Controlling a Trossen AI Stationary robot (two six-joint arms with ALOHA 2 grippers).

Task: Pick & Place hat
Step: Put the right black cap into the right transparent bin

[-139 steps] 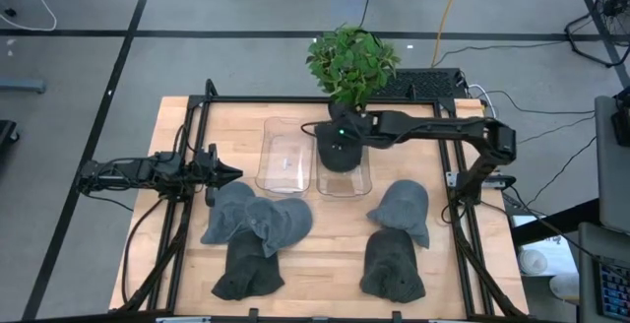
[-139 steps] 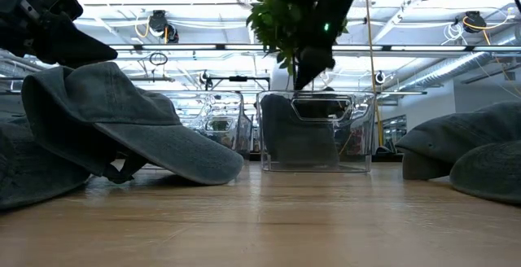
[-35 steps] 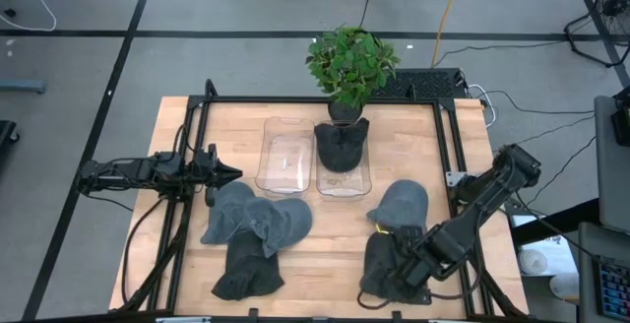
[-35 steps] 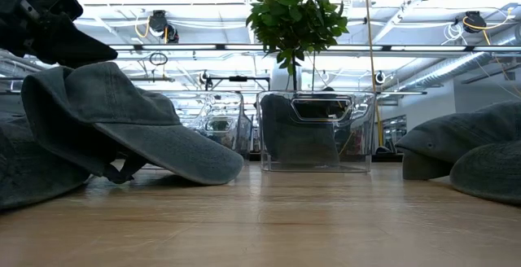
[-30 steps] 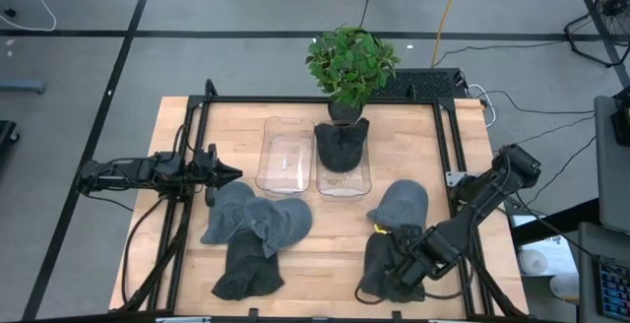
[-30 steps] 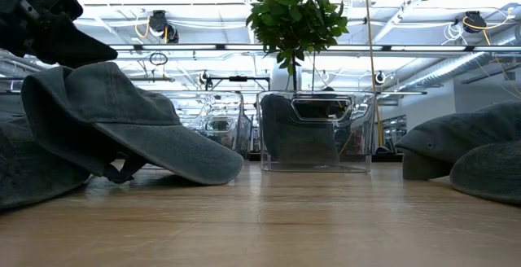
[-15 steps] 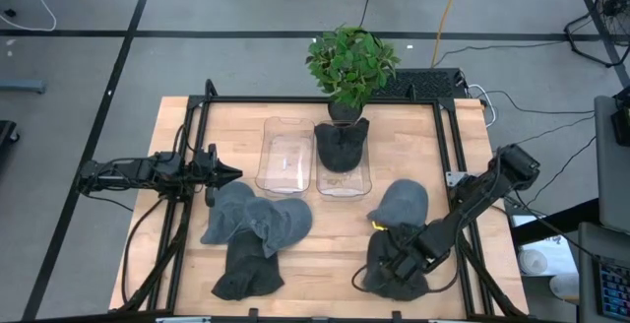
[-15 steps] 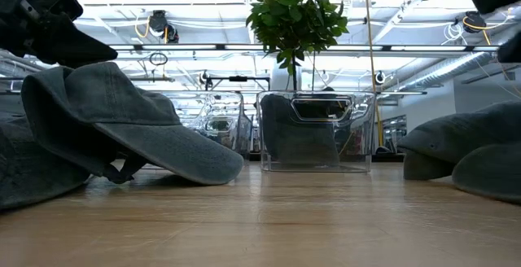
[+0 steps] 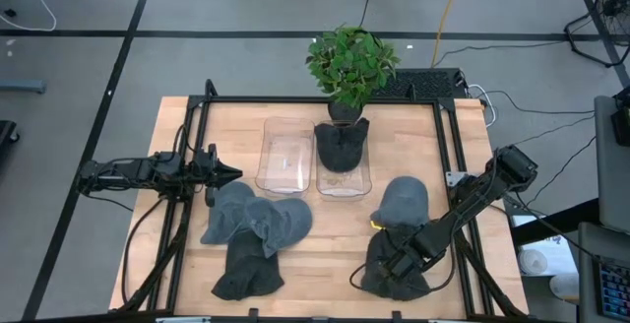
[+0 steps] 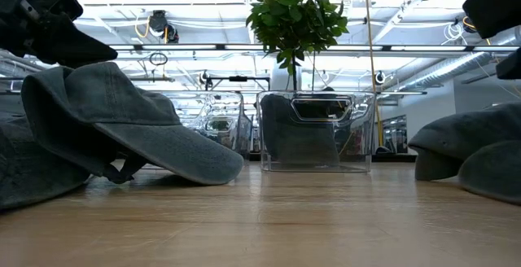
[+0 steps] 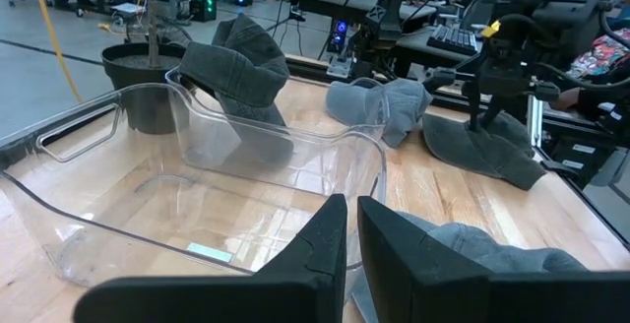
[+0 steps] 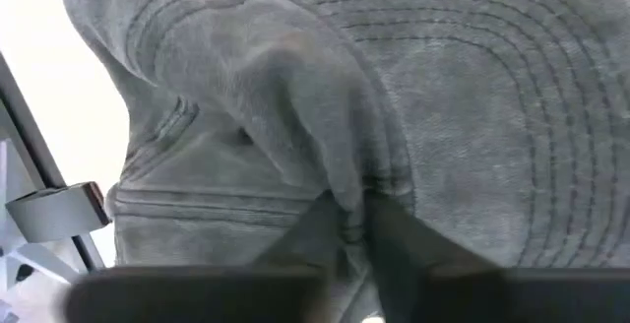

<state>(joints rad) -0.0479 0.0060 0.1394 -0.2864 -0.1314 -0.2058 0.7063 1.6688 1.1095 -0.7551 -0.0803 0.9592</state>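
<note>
So far one hat (image 9: 341, 146) sits stuffed in the right-hand clear bin (image 9: 345, 168), while the left-hand clear bin (image 9: 286, 155) beside it holds nothing, so I'd judge most of the job is left. Over on the left edge of the tabletop (image 9: 325, 223), the left end effector (image 9: 229, 173) waits with its dark fingers pressed together, just beside a heap of three hats (image 9: 254, 234) — soft, washed grey denim, crowns slumped and brims overlapping. The bins are thin, glossy plastic with rounded corners and moulded handles. Behind them stands a leafy potted plant (image 9: 350, 64). Further right lies a single domed hat (image 9: 401, 203), stitched in rows across its brim. Nearest the front right, the right end effector (image 9: 398, 261) is down on the front hat (image 9: 394, 276), its fingers pinching a raised fold of the limp, seamed cloth. By my reckoning, four hats lie loose on the pale wood besides.
</note>
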